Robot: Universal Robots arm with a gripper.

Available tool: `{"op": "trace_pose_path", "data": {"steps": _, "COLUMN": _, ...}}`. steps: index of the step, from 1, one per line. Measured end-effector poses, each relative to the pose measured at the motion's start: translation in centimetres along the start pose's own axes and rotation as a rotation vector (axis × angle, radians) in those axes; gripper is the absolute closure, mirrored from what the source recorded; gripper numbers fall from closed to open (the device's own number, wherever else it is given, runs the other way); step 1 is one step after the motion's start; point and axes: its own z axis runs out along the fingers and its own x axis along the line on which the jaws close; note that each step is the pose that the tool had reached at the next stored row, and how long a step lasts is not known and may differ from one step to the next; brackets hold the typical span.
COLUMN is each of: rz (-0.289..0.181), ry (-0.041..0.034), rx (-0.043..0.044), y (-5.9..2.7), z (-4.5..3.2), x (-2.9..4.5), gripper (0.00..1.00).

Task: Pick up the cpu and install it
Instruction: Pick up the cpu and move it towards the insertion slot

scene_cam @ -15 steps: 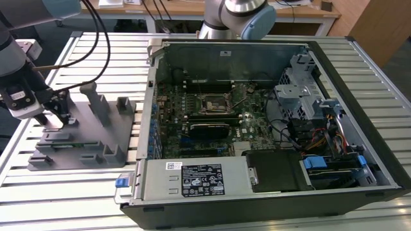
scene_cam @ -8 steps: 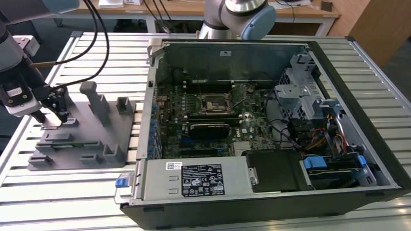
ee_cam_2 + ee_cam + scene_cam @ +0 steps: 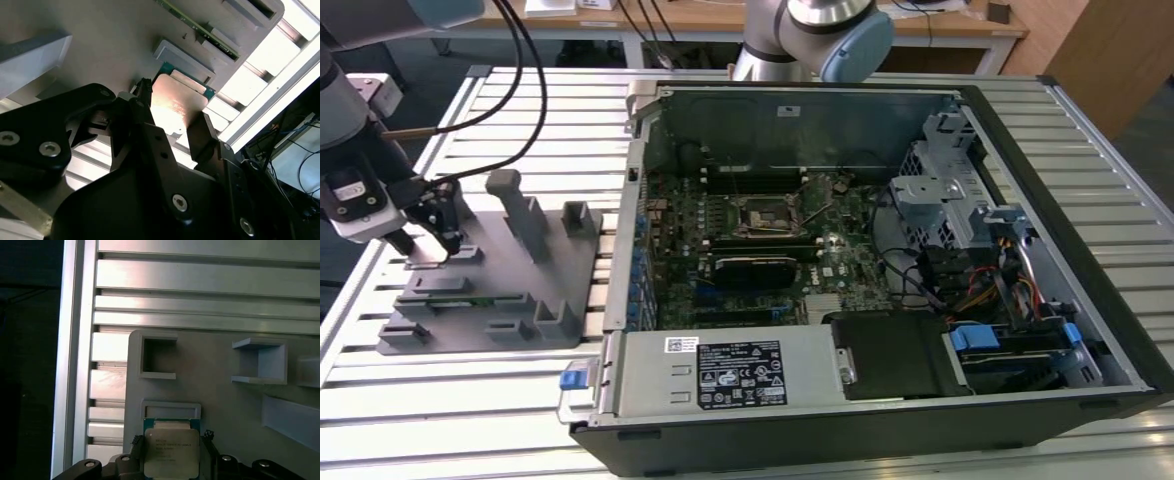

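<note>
— Where is the cpu (image 3: 171,452) to be found?

— The cpu, a small flat square chip with a silver-grey metal top and a thin green rim, is seen over the grey plastic fixture plate (image 3: 507,300). The plate is set on the slatted aluminium table (image 3: 454,420) at the exterior view's left. It is well apart from the black square socket (image 3: 763,213) on the motherboard inside the open black computer case (image 3: 1067,140).

— And the tool?

— The black gripper (image 3: 434,240) appears clamped on the cpu: in both wrist views two opposite edges are flanked, and seemingly touched, by its fingers (image 3: 202,132). Whether the chip is lifted clear of its shallow grey pocket (image 3: 171,407) cannot be told.

— How is it expected to handle?

— It is judged light and stiff, with a smooth lid, so slipping is possible under a weak pinch. The underside contacts are presumed fragile. The rim edges are judged the right place for a hold, with lid and underside left untouched and the chip kept level.
</note>
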Motion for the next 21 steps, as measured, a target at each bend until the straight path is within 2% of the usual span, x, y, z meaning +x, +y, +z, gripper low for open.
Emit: {"op": "trace_pose_path", "data": {"steps": 21, "rz": 0.000, "ry": -0.0003, "rx": -0.0018, "y": 0.07, "z": -2.42, "x": -0.01, "gripper": 0.47}}
